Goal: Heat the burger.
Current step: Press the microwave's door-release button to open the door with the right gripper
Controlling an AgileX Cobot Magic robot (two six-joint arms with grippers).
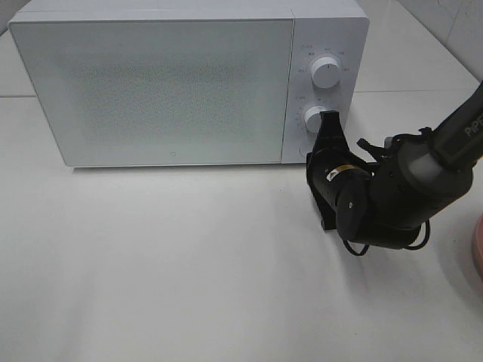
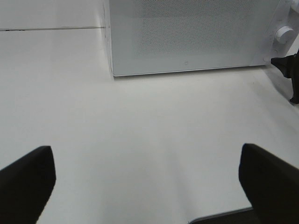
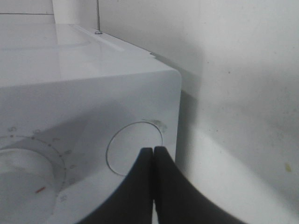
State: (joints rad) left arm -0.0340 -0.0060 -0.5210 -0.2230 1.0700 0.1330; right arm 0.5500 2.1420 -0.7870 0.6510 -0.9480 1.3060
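Across all three views the burger doesn't show, so can't tell where it sits; microwave (image 1: 151, 87) door is shut and its dotted panel hides the inside. Right gripper (image 3: 154, 151) has its jaws pressed together, tips at the edge of the round button (image 3: 124, 144) beside the lower knob (image 1: 312, 117) on the control panel. Left gripper (image 2: 147, 179) is spread wide, nothing between its fingers, over the worktop (image 1: 189, 264) in front of the microwave. Sliver of pink plate (image 1: 478, 249) shows near the right arm
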